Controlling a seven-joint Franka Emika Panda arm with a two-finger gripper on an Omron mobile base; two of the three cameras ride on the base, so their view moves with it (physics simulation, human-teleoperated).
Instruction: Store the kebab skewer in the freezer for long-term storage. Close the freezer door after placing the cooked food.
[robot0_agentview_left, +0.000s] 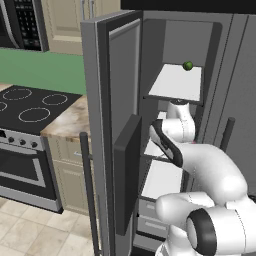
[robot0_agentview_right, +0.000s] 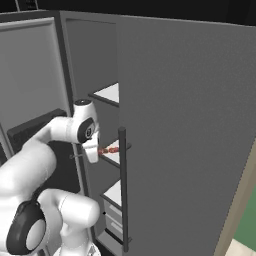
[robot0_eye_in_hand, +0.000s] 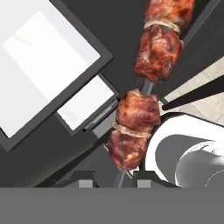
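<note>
The kebab skewer, a thin stick with red-brown meat chunks, runs up from between my fingertips in the hand view. My gripper is shut on its stick end. In the right base view the gripper holds the skewer level, pointing to the right just over a middle white shelf. The freezer door stands wide open to the left, its black dispenser panel facing me. White shelves lie below the hand.
A small green fruit sits on the top shelf. Grey drawers fill the freezer's bottom. The plain fridge door with its bar handle is shut to the right. A stove and counter stand left.
</note>
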